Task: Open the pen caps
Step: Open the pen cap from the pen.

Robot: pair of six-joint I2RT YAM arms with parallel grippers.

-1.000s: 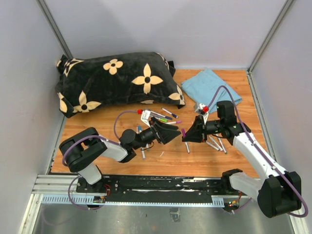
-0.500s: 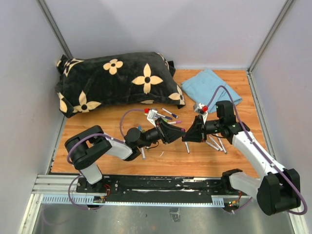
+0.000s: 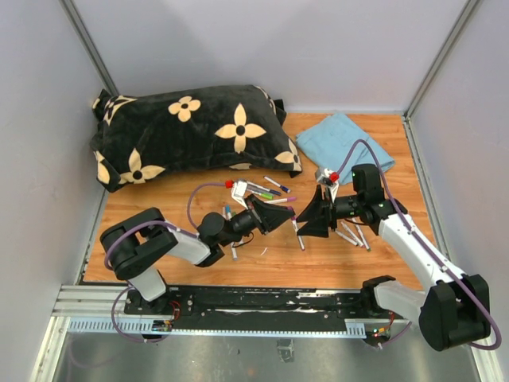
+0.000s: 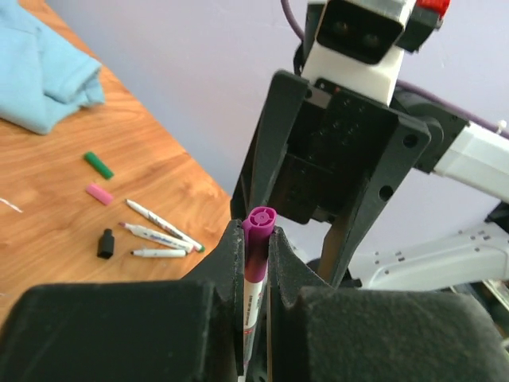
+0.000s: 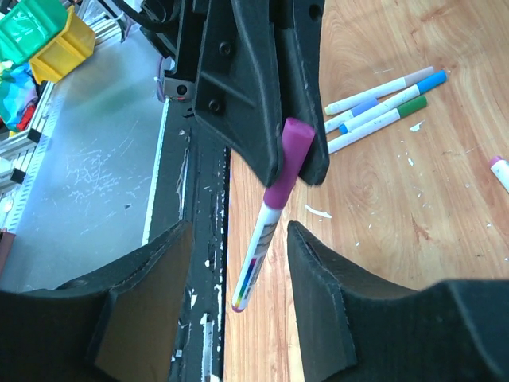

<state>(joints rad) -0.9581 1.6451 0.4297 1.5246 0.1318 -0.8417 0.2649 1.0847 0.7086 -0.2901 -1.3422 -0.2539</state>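
Purple cap (image 4: 259, 224) pinched in the left pincer (image 4: 254, 248), held above the tabletop (image 3: 159, 199).

We note the left pincer pressed together on the cap, which sits on its pen. The white barrel (image 5: 256, 263) hangs down, slightly tilted. The right pincer (image 5: 238, 239) is spread, its fingers on either side of the barrel and clear of it. Print on the barrel: red lettering and a band of colour stripes, too small for us to read. Past the tabletop's near edge we see a green bin (image 5: 28, 24) and a yellow bin (image 5: 64, 52); contents not made out. Loose on the wood are a green cap (image 4: 99, 165), a pink cap (image 4: 99, 193) and a black cap (image 4: 105, 243), near three uncapped pens (image 4: 155, 232). Other pens (image 5: 382, 99), with blue and green ends, lie beneath the left arm.
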